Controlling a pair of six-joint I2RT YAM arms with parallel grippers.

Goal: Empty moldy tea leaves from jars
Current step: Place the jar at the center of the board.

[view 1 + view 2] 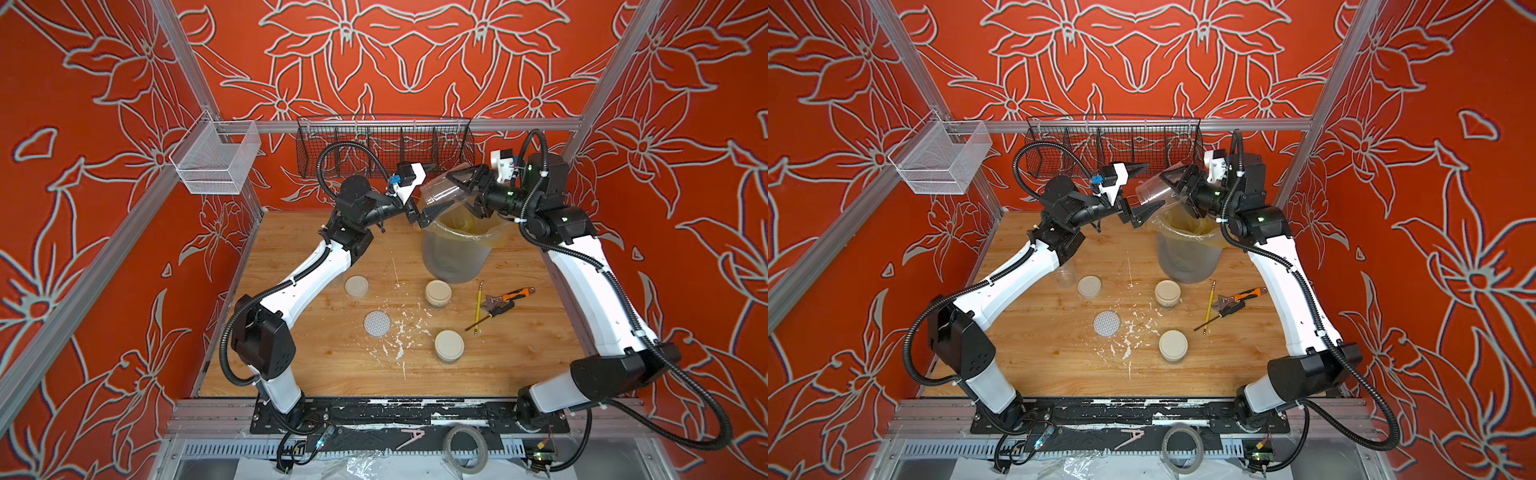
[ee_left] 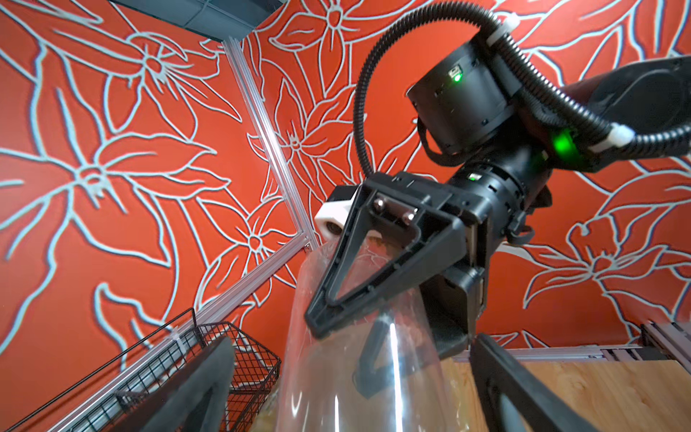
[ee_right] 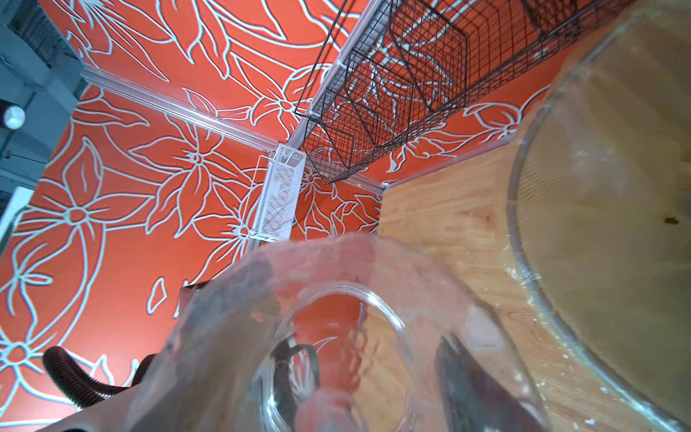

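Entry: jar (image 1: 1152,192), tall, clear, lidless. Location: held in the air just over the far rim of the bin (image 1: 453,259), tipped close to level, free end toward the left gripper (image 2: 353,342). Contents: no tea leaves show through its wall in any view, so you may judge it emptied or nearly so; faint smears near the gripped end cannot be read. Handling, as a judgement: light, stiff, with a smooth, slippery wall that may skate out of a loose pinch or crack under a hard one. Take it across the wall near one end, as it is held here, never by the rim. Right gripper (image 1: 457,191): closed on the jar, one finger on each side of the wall. Left gripper: jaws wide, holding nothing. Its fingers stand on either side of the jar's free end with a gap on both sides, so you have no second grip there. Other stock on the table (image 1: 332,365): far squat jar (image 1: 437,293) and near squat jar (image 1: 449,345), both lidded and upright. Their fill cannot be read from above, so expect them to be heavier. Fourth jar (image 1: 1066,272): clear, lidless, half hidden beside the left arm. Cream lid (image 1: 356,286) and dotted lid (image 1: 377,323): both flat on the wood.
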